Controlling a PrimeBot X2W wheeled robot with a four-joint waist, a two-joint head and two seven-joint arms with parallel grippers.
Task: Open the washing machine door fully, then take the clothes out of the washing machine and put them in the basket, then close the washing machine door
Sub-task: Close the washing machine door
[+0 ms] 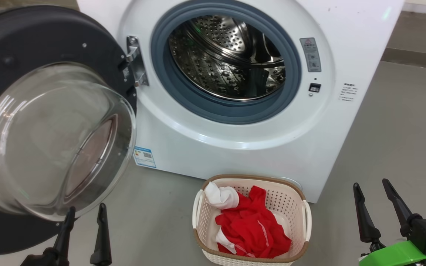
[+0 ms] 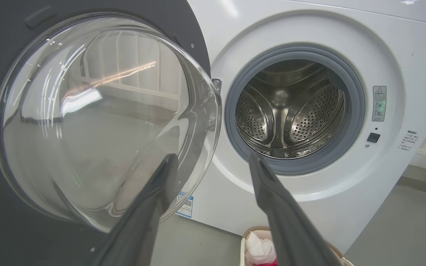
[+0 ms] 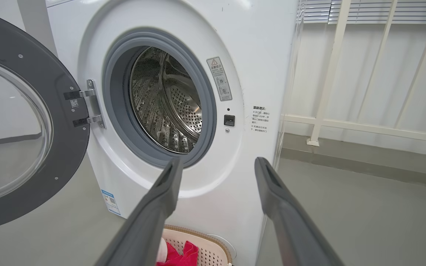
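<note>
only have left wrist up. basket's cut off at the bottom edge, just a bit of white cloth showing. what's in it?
Observer: In the head view, the clothes lie piled in the basket: mostly red, with white parts.
Operator: right gripper holding anything?
Observer: No. The right gripper is open and holds nothing, low in the head view, off to the basket's right.
Operator: where's the basket relative to the opening?
Observer: It stands on the floor just in front of the washing machine, below the drum opening. I can't tell whether it touches the machine.
</note>
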